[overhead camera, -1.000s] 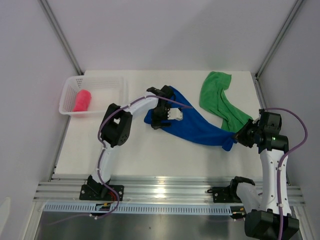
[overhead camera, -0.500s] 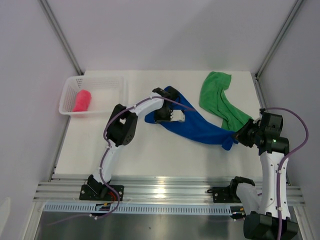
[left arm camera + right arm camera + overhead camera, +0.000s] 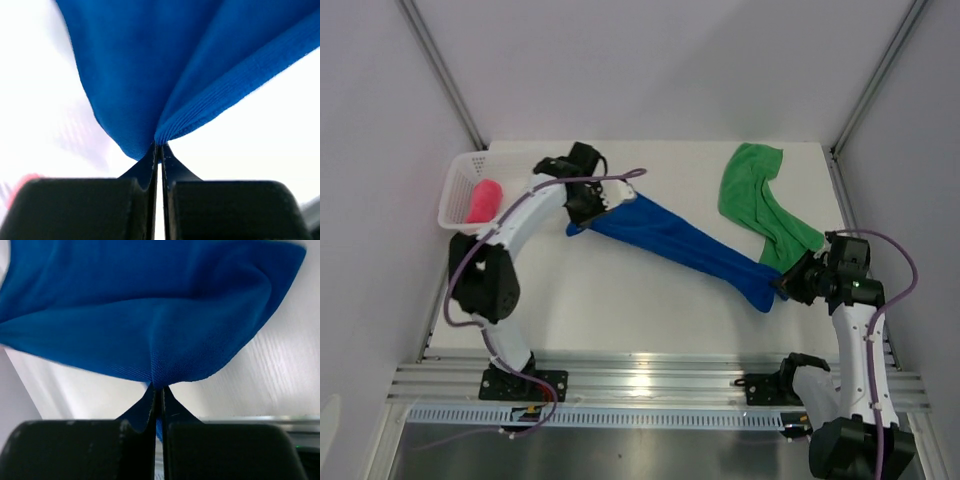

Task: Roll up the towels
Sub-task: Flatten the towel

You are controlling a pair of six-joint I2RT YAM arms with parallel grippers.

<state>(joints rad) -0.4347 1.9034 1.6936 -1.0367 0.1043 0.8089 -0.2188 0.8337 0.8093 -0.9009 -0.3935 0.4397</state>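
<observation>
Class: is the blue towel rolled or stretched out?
Stretched out: the blue towel spans between left gripper and right gripper, each pinching an end.

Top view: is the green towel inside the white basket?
No, the green towel lies loose on the table at far right; the basket at far left holds only the pink towel.

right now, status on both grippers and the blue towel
Left gripper shut on blue towel, right gripper shut on its other end. Towel stretched between them, not rolled. Green towel crumpled close by right end; pink towel rolled in basket.
</observation>
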